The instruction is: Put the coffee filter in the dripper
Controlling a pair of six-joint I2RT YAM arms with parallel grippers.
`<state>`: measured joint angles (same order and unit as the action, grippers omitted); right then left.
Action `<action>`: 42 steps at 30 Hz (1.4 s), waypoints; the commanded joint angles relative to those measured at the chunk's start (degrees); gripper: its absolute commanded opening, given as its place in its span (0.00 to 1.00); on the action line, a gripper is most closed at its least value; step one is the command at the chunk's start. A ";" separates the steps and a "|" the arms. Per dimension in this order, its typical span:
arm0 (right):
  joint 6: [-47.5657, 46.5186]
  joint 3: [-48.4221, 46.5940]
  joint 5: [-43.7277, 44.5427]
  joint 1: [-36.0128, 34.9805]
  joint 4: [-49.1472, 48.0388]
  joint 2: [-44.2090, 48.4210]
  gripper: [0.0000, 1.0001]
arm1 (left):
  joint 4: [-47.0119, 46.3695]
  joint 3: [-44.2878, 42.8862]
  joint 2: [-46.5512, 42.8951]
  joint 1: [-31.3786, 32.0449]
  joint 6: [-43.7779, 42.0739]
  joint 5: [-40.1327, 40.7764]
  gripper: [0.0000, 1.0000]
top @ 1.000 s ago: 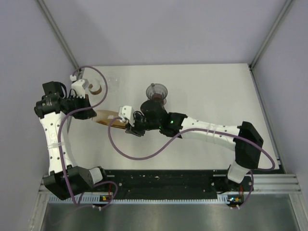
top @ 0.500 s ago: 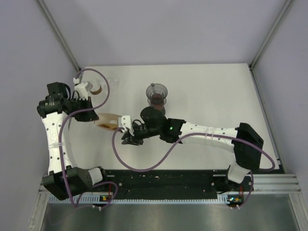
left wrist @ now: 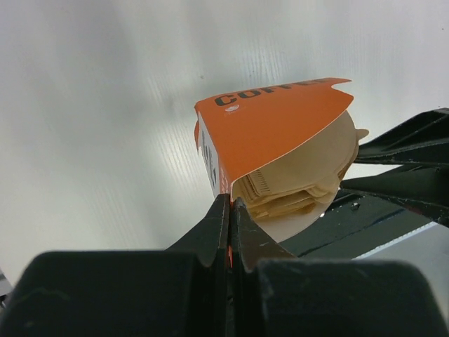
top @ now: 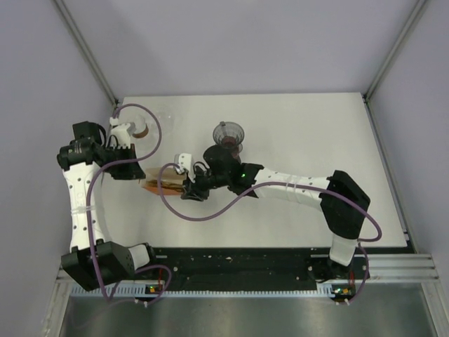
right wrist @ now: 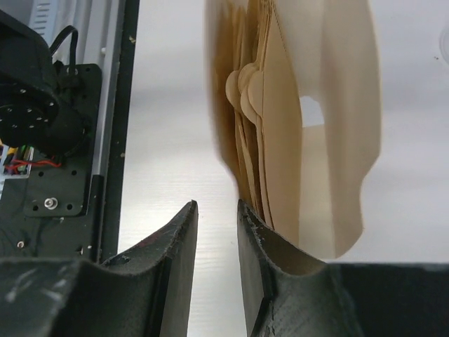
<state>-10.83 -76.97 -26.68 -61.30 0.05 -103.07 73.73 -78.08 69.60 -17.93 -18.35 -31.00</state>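
My left gripper (top: 140,173) is shut on the edge of an orange coffee filter box (top: 154,184), held open above the table's left side. In the left wrist view the box (left wrist: 273,123) shows a stack of beige filters (left wrist: 302,186) above the shut gripper (left wrist: 230,203). My right gripper (top: 185,185) is open at the box mouth. In the right wrist view the filters (right wrist: 280,126) hang just right of the open gripper (right wrist: 217,209), outside its right finger (right wrist: 256,232); nothing lies between the jaws. The dark dripper (top: 229,135) stands on the table behind the right wrist.
A small brown round object (top: 141,128) sits at the far left corner, by the left arm's cable. The black rail with the arm bases (top: 238,263) runs along the near edge; it also shows in the right wrist view (right wrist: 56,140).
The left gripper has carried the box a little nearer and lower. The right gripper dipped toward the near edge, then came back up to the box mouth.
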 commanded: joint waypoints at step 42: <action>0.99 -8.02 3.30 1.53 1.97 -2.94 0.00 | -2.28 0.83 3.26 1.67 1.12 3.84 0.00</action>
<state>-9.41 -83.44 -23.59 -60.10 3.03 -109.69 73.25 -77.47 72.18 -16.64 -17.93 -29.04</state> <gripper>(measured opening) 0.005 0.021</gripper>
